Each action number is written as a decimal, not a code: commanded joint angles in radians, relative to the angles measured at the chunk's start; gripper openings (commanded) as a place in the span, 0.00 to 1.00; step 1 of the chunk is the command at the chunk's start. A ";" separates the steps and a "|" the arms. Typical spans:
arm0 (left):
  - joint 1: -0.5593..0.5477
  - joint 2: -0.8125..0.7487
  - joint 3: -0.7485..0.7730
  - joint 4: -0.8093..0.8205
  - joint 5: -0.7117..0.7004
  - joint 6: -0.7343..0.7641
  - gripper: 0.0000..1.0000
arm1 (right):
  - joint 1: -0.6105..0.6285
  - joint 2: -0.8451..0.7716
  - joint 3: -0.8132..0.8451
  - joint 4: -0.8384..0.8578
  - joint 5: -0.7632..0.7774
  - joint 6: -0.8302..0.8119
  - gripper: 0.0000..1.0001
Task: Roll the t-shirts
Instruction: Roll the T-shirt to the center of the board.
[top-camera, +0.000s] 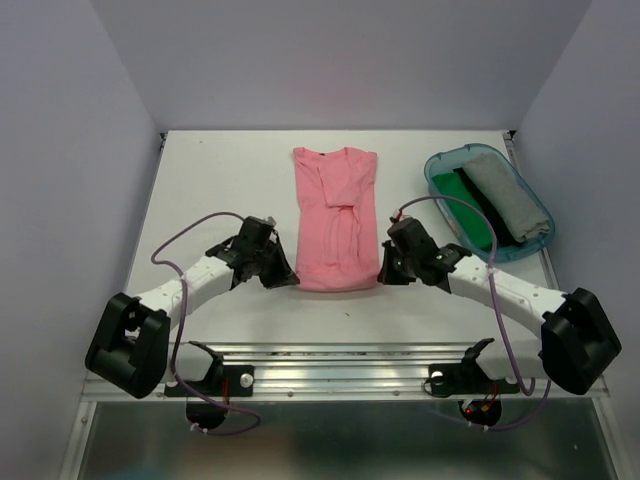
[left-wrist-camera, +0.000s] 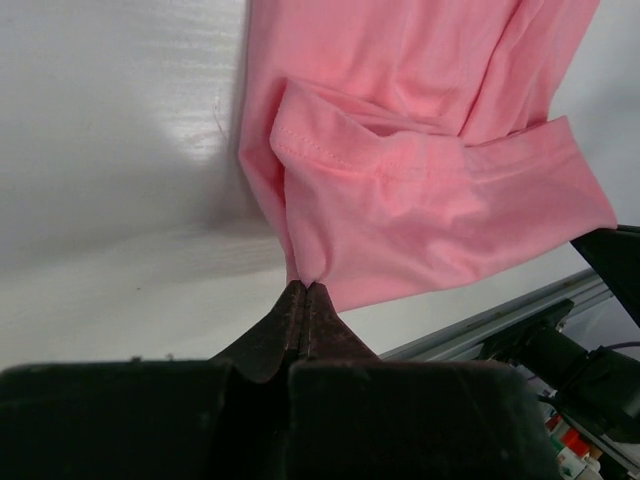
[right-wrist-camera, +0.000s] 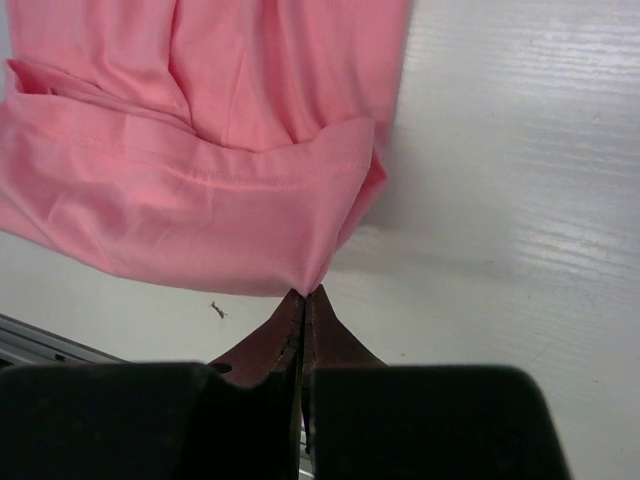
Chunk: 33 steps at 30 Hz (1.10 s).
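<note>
A salmon-pink t-shirt (top-camera: 335, 218) lies folded into a long strip in the middle of the table, neck at the far end. My left gripper (top-camera: 289, 279) is shut on its near left corner. In the left wrist view the pink t-shirt (left-wrist-camera: 420, 180) is lifted and folded over above the left gripper (left-wrist-camera: 305, 286). My right gripper (top-camera: 384, 275) is shut on the near right corner. The right wrist view shows the pink t-shirt (right-wrist-camera: 200, 180) with its hem doubled over, pinched by the right gripper (right-wrist-camera: 304, 292). A green t-shirt (top-camera: 466, 208) and a grey t-shirt (top-camera: 509, 198) lie in the tub.
A translucent teal tub (top-camera: 441, 165) stands at the right of the table beside my right arm. The metal rail (top-camera: 340, 360) runs along the near edge. Grey walls close in both sides and the back.
</note>
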 joint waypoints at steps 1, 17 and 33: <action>0.020 0.011 0.057 0.009 0.027 0.017 0.00 | 0.006 0.022 0.066 0.000 0.041 -0.031 0.01; 0.086 0.074 0.135 0.019 0.047 0.032 0.00 | -0.034 0.097 0.148 0.005 0.090 -0.080 0.01; 0.138 0.166 0.199 0.058 0.041 0.060 0.00 | -0.074 0.197 0.198 0.057 0.079 -0.103 0.01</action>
